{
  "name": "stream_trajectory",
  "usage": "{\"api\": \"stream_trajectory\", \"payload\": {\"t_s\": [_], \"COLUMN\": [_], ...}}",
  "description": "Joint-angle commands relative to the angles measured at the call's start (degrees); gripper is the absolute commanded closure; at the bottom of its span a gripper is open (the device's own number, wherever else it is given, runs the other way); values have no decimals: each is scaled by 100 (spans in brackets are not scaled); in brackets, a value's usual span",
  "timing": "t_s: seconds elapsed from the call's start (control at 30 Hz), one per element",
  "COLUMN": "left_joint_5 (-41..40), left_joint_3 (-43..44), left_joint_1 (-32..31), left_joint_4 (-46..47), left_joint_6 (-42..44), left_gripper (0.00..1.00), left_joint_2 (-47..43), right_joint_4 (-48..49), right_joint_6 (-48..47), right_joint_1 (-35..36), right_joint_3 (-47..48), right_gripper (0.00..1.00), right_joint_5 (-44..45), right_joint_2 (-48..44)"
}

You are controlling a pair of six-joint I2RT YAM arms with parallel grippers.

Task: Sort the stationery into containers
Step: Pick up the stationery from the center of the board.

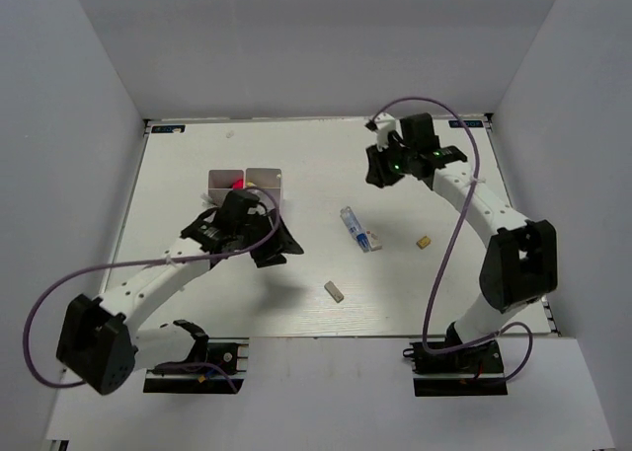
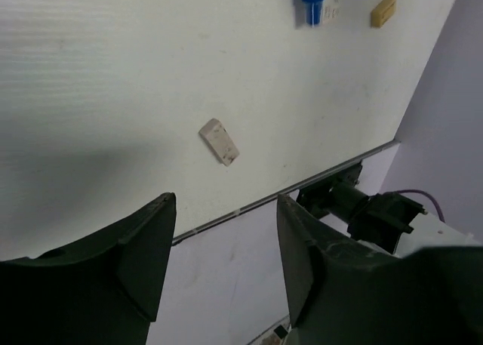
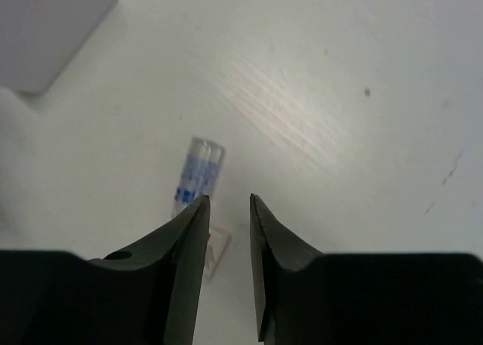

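Note:
The white organizer [image 1: 263, 179] stands at the table's back left, its front hidden by my left arm; something pink [image 1: 237, 184] shows in one compartment. A clear blue-capped tube [image 1: 360, 229] lies mid-table, a grey eraser [image 1: 334, 291] nearer the front, a beige eraser [image 1: 424, 242] to the right. My left gripper [image 1: 279, 246] is open and empty, just in front of the organizer. In the left wrist view it [image 2: 226, 232] hangs short of the grey eraser [image 2: 219, 141]. My right gripper [image 1: 376, 178] is empty, jaws narrowly apart, behind the tube [image 3: 198, 175].
The table's front edge [image 2: 317, 180] runs close below the grey eraser in the left wrist view, with the right arm's base [image 2: 370, 209] beyond it. Grey walls enclose the table on three sides. A white corner, likely the organizer [image 3: 45, 28], shows top left in the right wrist view.

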Motion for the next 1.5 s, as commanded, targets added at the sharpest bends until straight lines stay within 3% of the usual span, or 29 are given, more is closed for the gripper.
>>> {"api": "stream_trajectory", "payload": {"t_s": [0.0, 0.07, 0.17, 0.4, 0.63, 0.87, 1.0, 1.2, 1.37, 1.47], "left_joint_5": [-313, -593, -857, -1552, -1440, -1439, -1334, -1412, -1798, -2465], "left_joint_3": [485, 828, 1197, 2610, 2973, 2930, 3061, 3246, 3974, 4476], "left_joint_1": [-574, -1021, -1409, -2218, -2342, -2456, -2456, -2456, -2456, -2509], "left_joint_4": [-174, -535, -878, -1905, -1714, -1766, -1652, -1714, -2143, -2276], "left_joint_6": [118, 48, -330, -1393, -1851, -2044, -2044, -1975, -1255, -534], "left_gripper": [33, 26, 24, 27, 29, 36, 46, 70, 87, 100], "left_joint_2": [642, 1038, 1785, 3394, 4256, 4511, 4809, 4863, 4863, 4723], "right_joint_4": [-508, -517, -526, -473, -456, -411, -403, -394, -394, -376], "right_joint_6": [-104, -104, -69, 115, 195, 142, 186, 169, 151, 125], "right_joint_1": [-309, -520, -819, -1268, -1532, -1690, -1725, -1795, -1804, -1813], "right_joint_3": [-727, -1089, -1504, -2005, -2322, -2489, -2647, -2849, -2990, -3034], "right_gripper": [65, 65, 65, 65, 65, 65, 64, 64, 64, 62], "right_joint_5": [-37, -63, -81, -300, -634, -713, -845, -854, -872, -898], "right_joint_2": [-758, -1047, -1286, -1717, -1954, -2042, -2051, -2253, -2368, -2412]}}
